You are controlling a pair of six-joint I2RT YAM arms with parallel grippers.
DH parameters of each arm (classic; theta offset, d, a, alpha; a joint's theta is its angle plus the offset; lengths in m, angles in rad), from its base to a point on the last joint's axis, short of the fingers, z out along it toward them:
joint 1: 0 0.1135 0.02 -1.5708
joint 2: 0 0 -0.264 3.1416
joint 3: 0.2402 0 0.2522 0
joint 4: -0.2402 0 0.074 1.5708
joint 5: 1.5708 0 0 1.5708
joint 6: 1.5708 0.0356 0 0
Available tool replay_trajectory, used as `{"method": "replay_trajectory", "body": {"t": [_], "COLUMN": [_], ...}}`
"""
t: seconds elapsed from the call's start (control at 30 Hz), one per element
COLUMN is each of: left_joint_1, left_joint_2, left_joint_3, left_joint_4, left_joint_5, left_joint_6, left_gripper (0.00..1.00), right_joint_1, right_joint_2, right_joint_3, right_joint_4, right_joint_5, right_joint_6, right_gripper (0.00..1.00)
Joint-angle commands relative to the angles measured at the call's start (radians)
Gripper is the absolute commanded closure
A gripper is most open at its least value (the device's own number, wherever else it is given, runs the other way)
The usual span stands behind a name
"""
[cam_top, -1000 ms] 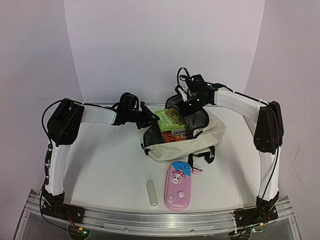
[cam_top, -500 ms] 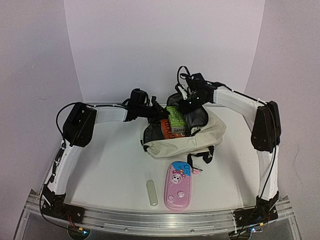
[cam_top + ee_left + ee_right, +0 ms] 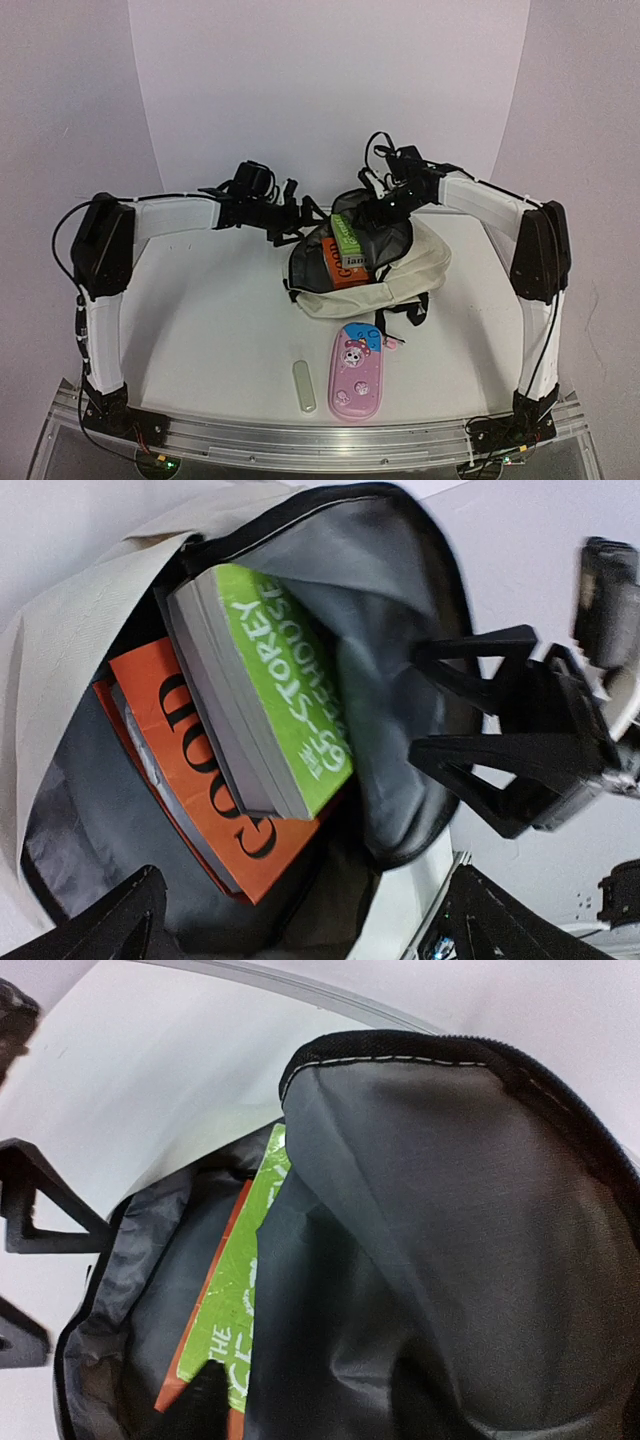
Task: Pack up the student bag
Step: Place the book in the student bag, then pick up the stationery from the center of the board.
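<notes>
I am holding my left end effector [image 3: 305, 885] wide open just outside the mouth of the bag [image 3: 400, 272]. Its two black fingers are standing far apart and gripping nothing. The bag is lying on its side on the smooth white table [image 3: 200, 310], toward the far middle, between my two end effectors. It is slumping as a soft lump of cream woven cloth edged with black zipper tape, and its mouth is gaping to show creased, slightly shiny grey lining. Two books are sitting inside it. A green paperback [image 3: 285, 700] with white lettering on its front cover is tilting on edge, its pale page block showing, and it is leaning against a flatter orange book [image 3: 190, 770] with big black letters. My right end effector [image 3: 420, 700] is hovering at the far rim of the opening, its angular, open-framed black fingers spread apart with no hold on anything. The lining is bulging close beside them, and I cannot tell whether it is touching them. Just in front of the bag, a glossy pink pencil case [image 3: 356, 373] is lying flat, a rounded oblong with a cartoon figure and a blue corner. A small pale rounded bar [image 3: 303, 385] is lying beside it on its left, not touching.
</notes>
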Motion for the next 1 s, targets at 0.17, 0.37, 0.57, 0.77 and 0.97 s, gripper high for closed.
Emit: {"method": "replay_trajectory", "body": {"t": [0.17, 0.37, 0.57, 0.77, 0.97], "left_joint_1": [-0.001, -0.001, -0.002, -0.003, -0.005], "left_joint_2": [-0.362, -0.450, -0.476, -0.486, -0.518], "left_joint_3": [-0.328, -0.447, -0.493, -0.493, -0.507], "left_joint_4": [-0.084, -0.046, -0.024, -0.038, -0.062], "left_joint_5": [-0.067, -0.075, -0.083, -0.087, -0.114], "left_joint_6": [0.143, 0.113, 0.094, 0.093, 0.098], "left_gripper": [0.00, 0.00, 0.00, 0.00, 0.00], "right_joint_1": [-0.003, 0.021, 0.071, 0.102, 0.112], "right_joint_2": [-0.366, -0.507, -0.494, -0.371, -0.296], "right_joint_3": [-0.249, -0.513, -0.665, -0.669, -0.714], "right_joint_4": [-0.129, -0.196, -0.190, -0.121, -0.028], "right_joint_5": [-0.271, -0.403, -0.400, -0.383, -0.368], "right_joint_6": [-0.106, -0.157, -0.208, -0.198, -0.148], "right_gripper": [0.09, 0.10, 0.17, 0.19, 0.18]}}
